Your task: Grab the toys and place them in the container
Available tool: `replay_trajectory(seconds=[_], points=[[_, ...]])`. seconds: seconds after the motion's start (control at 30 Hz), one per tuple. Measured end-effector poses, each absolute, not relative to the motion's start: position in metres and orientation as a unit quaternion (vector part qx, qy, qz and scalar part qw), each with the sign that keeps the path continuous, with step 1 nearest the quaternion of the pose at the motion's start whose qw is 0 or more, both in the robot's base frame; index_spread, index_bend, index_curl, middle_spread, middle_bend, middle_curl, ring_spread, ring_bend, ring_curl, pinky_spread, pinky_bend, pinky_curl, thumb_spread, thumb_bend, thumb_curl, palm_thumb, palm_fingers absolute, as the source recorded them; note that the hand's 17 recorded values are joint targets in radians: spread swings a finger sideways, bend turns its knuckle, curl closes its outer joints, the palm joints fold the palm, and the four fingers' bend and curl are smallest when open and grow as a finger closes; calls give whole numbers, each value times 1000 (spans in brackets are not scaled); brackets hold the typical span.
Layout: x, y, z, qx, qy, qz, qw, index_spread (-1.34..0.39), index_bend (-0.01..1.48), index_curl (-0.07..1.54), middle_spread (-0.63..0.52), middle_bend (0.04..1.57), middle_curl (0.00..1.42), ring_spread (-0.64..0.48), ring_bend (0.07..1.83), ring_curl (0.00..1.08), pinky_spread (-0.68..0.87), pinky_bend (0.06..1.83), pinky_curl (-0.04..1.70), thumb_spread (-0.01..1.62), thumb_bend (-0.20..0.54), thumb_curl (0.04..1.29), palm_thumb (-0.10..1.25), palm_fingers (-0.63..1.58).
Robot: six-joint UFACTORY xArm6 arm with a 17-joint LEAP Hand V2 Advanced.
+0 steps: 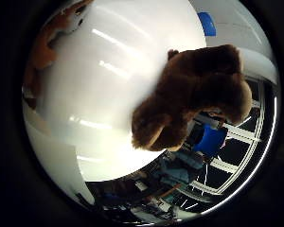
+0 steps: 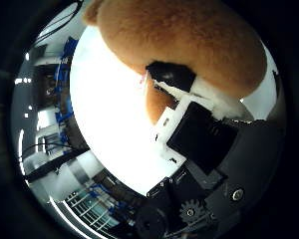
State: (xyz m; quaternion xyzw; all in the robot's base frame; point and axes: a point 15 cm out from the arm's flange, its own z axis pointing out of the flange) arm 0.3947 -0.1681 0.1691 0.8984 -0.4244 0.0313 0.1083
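Note:
In the thumb side palm view an orange-tan plush toy with white patches fills much of the picture, close to the palm. My hand reaches up to it, and a dark fingertip is curled against its underside, with a bit of plush pinched below it. In the little finger side palm view a brown plush toy rests on the white table. It is not the same toy. An orange and white plush toy lies at the table's edge.
A small blue object sits at the table's far edge. Beyond the table edge there are blue chairs and white-framed windows. More of the room shows past the table in the thumb side palm view.

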Motion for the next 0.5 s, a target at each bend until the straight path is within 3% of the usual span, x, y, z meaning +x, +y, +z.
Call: replay_trajectory(seconds=[0.27,0.5], points=[[387,-170,192,896,-435,21,87,-358,899,842,-236,1180,824,-260,1306,660,-327,1277,653,1111,-4,423,855,1120],[383,-162,236,893,-446,29,57,-297,1019,920,-201,1277,881,-251,1352,742,-240,1350,794,1037,-10,487,1021,1061]])
